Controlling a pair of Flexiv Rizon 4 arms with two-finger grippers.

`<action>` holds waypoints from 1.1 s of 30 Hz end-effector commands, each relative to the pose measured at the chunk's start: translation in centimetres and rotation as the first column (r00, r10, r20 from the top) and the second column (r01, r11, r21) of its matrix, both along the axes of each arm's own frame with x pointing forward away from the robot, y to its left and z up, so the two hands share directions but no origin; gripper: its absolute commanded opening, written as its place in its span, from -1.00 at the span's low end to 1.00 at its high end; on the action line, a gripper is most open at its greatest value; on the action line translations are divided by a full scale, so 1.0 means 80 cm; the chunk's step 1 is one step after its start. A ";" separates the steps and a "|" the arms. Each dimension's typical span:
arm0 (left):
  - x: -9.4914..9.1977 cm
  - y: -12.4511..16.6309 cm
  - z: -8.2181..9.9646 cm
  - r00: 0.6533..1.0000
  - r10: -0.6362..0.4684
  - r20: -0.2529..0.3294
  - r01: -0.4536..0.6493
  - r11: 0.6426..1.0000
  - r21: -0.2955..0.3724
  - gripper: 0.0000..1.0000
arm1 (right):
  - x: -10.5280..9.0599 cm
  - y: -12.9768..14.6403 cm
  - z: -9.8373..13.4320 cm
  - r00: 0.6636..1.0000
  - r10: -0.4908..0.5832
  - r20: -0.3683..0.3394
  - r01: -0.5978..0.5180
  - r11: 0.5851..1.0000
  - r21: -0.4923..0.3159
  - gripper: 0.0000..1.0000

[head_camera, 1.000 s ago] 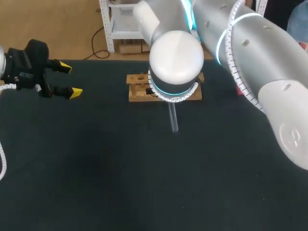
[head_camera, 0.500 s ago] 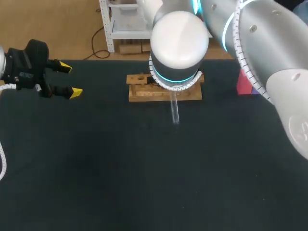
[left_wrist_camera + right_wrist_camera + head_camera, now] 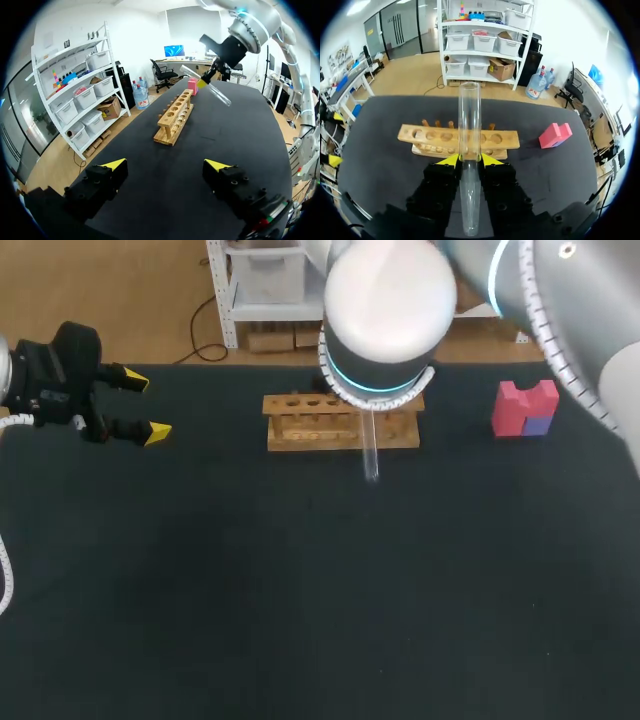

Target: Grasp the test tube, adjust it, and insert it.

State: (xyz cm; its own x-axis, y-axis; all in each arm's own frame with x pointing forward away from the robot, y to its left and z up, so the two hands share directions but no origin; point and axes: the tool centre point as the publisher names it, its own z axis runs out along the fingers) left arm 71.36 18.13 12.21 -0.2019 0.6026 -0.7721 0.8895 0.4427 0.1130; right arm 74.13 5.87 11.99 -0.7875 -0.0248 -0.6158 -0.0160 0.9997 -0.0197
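my right gripper point(image 3: 470, 159) is clamping the clear glass test tube point(image 3: 469, 115), tilted in the air near the holed wooden rack point(image 3: 435, 136). i am judging it needs tipping upright over one hole, then lowering slowly. my left gripper point(image 3: 165, 164) is hanging wide apart, holding nothing.

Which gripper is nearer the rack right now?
Right. The right gripper, shut on the tube, is up close to the rack, which lies just ahead of it. The left gripper sits open far off at the table's left side.
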 end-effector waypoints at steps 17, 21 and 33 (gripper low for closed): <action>-0.001 0.001 -0.003 1.000 0.000 0.008 0.000 1.000 -0.006 1.00 | 0.008 -0.007 0.065 0.884 0.038 0.465 -0.128 0.978 0.165 -1.00; -0.001 0.001 -0.003 1.000 0.000 0.008 0.000 1.000 -0.006 1.00 | 0.011 -0.007 0.078 0.828 0.019 0.560 -0.140 0.975 0.174 -1.00; -0.001 0.001 -0.003 1.000 0.000 0.008 0.000 1.000 -0.006 1.00 | 0.018 0.002 0.070 0.745 0.051 0.665 -0.220 0.960 0.173 -1.00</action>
State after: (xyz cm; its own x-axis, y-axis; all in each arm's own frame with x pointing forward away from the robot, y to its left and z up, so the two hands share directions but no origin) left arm 71.36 18.13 12.21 -0.2019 0.6026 -0.7721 0.8895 0.4427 0.1130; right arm 75.82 6.50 18.10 -0.5045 0.0241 -0.8631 -0.1892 0.9722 0.1378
